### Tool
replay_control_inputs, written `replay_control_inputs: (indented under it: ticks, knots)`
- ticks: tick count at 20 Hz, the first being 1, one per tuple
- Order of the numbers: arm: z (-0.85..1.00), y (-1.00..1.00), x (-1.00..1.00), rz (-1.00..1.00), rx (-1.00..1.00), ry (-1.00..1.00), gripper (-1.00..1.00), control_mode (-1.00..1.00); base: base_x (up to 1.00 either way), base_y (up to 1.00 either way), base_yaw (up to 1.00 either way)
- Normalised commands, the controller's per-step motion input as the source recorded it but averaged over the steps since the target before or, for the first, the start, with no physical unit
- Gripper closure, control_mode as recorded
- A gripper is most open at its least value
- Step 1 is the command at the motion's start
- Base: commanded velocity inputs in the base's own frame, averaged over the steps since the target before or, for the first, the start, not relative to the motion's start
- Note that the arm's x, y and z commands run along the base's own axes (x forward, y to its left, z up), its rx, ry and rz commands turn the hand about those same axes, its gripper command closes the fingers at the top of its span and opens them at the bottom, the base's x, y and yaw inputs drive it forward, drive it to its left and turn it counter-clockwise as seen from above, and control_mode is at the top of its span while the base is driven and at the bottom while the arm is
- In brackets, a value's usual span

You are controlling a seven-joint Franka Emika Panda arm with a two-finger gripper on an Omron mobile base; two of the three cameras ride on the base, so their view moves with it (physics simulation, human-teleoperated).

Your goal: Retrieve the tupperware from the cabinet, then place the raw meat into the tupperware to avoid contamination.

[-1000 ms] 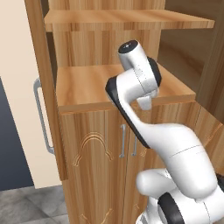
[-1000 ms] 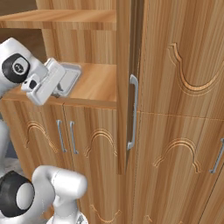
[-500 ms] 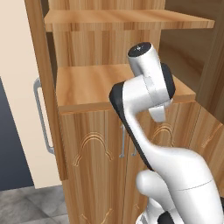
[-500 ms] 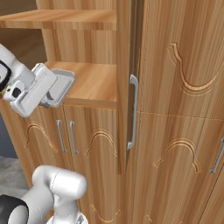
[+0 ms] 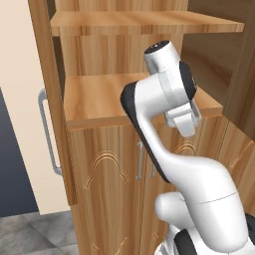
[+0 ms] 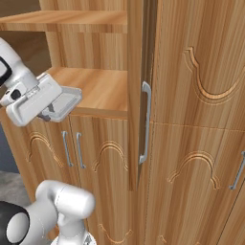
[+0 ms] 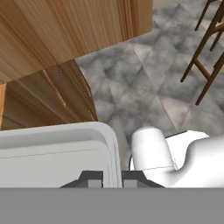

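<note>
We see gripper (image 6: 53,111) pinching rim of tupperware (image 6: 64,103), box held tilted just off front edge of cabinet (image 6: 191,119) shelf, clear of it.

The clear tupperware (image 6: 63,103), held tilted, hangs just beyond the open brown cabinet's (image 6: 191,119) shelf edge

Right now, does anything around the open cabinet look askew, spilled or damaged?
Nothing looks damaged or spilled. The tupperware is tilted rather than level, pinched at its rim by the shut gripper, in front of the cabinet shelf's front edge. The cabinet's upper door stands open; the lower doors are closed.
</note>
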Motion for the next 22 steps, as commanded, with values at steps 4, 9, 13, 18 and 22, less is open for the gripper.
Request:
replay_control_inputs:
  ticks: [4,9,13,18,22]
  knots:
    - [0.00,-0.01,-0.04,0.00,0.00,-0.01,1.00,-1.00,0.00,0.00,0.00]
    - [0.08,-0.07,-0.53,0.00,0.01,0.03,1.00,-1.00,0.00,0.00,0.00]
    - [0.17,-0.04,-0.67,0.00,0.00,0.11,1.00,-1.00,0.00,0.00,0.00]
    - [0.03,-0.01,-0.14,0.00,0.00,0.03,1.00,-1.00,0.00,0.00,0.00]
    - [0.00,0.00,0.00,0.00,0.00,0.00,1.00,-1.00,0.00,0.00,0.00]
